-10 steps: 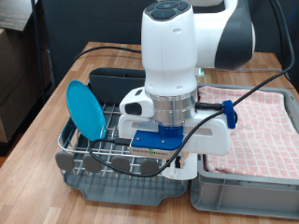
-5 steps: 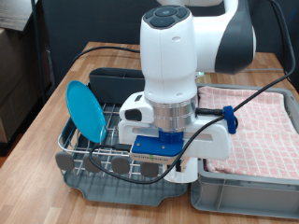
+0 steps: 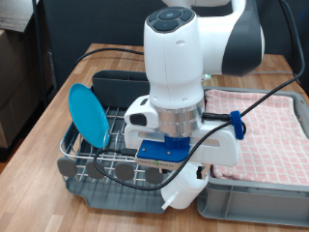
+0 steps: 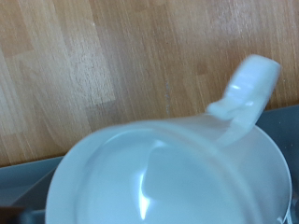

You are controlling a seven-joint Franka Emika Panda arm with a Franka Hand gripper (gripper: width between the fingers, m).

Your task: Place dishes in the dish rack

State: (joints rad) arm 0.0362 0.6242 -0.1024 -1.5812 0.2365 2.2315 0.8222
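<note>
Since half a second ago a white mug (image 3: 183, 191) has emerged below the arm's wrist, at the near edge of the dish rack (image 3: 97, 159); before that only a sliver of white showed there. Arm body and cables read unchanged between frames.

Wooden plank surface (image 3: 39, 116) carries the rack and, at the exterior view's right, a grey crate (image 3: 256, 198) lined with pink checked cloth (image 3: 275, 126). A dark panel stands behind at the exterior view's left.

Light-blue plate (image 3: 87, 114) stands on edge in the rack's wires, left side of the exterior view.

Wrist view: mug (image 4: 168, 173) fills the lower half of the frame, handle (image 4: 245, 86) over bare wood. Jaws are opening.
</note>
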